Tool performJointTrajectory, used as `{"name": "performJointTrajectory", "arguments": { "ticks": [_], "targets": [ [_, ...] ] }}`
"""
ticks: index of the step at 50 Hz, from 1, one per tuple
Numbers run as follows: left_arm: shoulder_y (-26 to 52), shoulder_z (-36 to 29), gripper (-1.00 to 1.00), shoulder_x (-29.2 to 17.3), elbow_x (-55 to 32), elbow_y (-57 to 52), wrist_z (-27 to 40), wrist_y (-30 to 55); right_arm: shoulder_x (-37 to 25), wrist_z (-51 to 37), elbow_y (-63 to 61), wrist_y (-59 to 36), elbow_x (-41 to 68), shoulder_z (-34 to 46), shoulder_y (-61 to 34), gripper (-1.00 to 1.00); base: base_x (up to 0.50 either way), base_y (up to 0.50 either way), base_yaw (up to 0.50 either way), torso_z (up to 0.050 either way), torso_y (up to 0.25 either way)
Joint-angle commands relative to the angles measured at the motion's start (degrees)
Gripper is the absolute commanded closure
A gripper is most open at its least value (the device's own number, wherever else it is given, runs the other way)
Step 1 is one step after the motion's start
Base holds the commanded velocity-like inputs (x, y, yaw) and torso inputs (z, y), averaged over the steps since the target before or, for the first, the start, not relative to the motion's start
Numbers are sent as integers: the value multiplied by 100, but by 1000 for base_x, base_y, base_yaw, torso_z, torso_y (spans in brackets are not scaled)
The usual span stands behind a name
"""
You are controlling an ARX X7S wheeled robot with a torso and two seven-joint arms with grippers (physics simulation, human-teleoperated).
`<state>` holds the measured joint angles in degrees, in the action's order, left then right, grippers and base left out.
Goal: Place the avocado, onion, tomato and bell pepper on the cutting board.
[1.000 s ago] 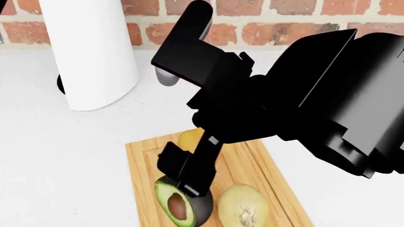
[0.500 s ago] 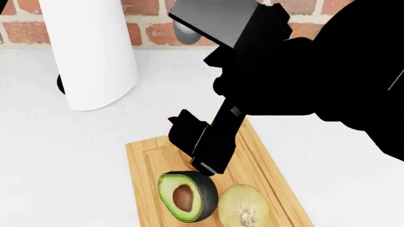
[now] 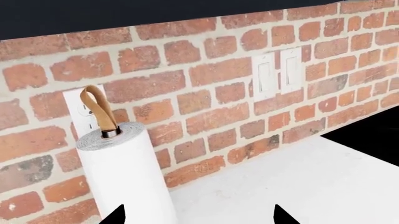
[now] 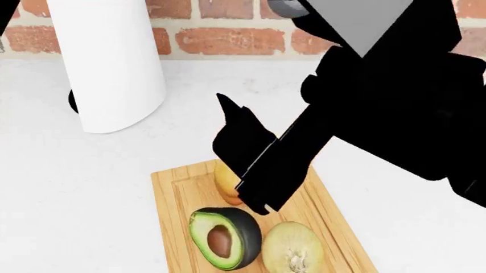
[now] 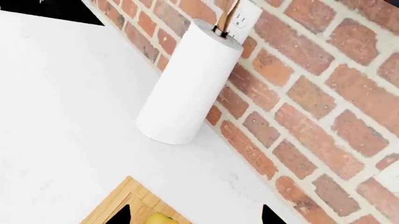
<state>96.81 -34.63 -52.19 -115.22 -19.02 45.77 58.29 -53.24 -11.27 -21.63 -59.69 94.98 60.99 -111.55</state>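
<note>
The cutting board [image 4: 176,216] lies on the white counter near me. On it rest the avocado [image 4: 224,239], cut face up with its brown pit showing, and the pale onion [image 4: 292,250] beside it. The bell pepper [image 4: 225,183] sits further back on the board, half hidden by my right gripper [image 4: 241,181]. That gripper hovers open above the board with nothing between its fingers. In the right wrist view the bell pepper [image 5: 159,219] and the cutting board's corner [image 5: 121,205] show low between the fingertips. My left gripper [image 3: 198,217] is open and empty, facing the wall. The tomato is out of view.
A white paper towel roll [image 4: 114,62] stands at the back left on a dark base, by the brick wall [image 4: 227,40]. The paper towel roll [image 3: 128,177] is close ahead of the left gripper. Wall switches [image 3: 274,74] sit further along the wall.
My right gripper has let go of the avocado and risen up and back from it. The avocado stays on the board, settled flesh up.
</note>
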Motion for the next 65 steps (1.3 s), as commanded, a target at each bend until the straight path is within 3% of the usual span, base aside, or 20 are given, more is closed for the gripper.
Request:
{"name": "performJointTrajectory", "arguments": {
  "ticks": [1,6,14,37,56,65],
  "targets": [
    [12,-33,-100,-67,-216,-60,98,17,-586,-1677,-610,380,1112,-299,108,-100,0,0,0,0,0],
    [11,-155,-100,-121,-664,63,275,12,-648,-2215,-465,287,1348,-314,-154,-100,0,0,0,0,0],
    [350,-451,-100,-255,-1377,241,607,296,-639,-2386,-397,267,1403,-421,-378,-100,0,0,0,0,0],
    [944,-1308,-100,-712,-3809,230,1753,95,-661,-2392,-248,294,1095,-545,-441,-100,0,0,0,0,0],
    [1101,-2159,-100,-1225,-5315,-365,2651,74,-568,-2281,-144,384,812,-600,-370,-100,0,0,0,0,0],
    [1251,-2344,-100,-1296,-5579,-300,2877,239,-540,-2172,-138,460,632,-598,-242,-100,0,0,0,0,0]
  ]
}}
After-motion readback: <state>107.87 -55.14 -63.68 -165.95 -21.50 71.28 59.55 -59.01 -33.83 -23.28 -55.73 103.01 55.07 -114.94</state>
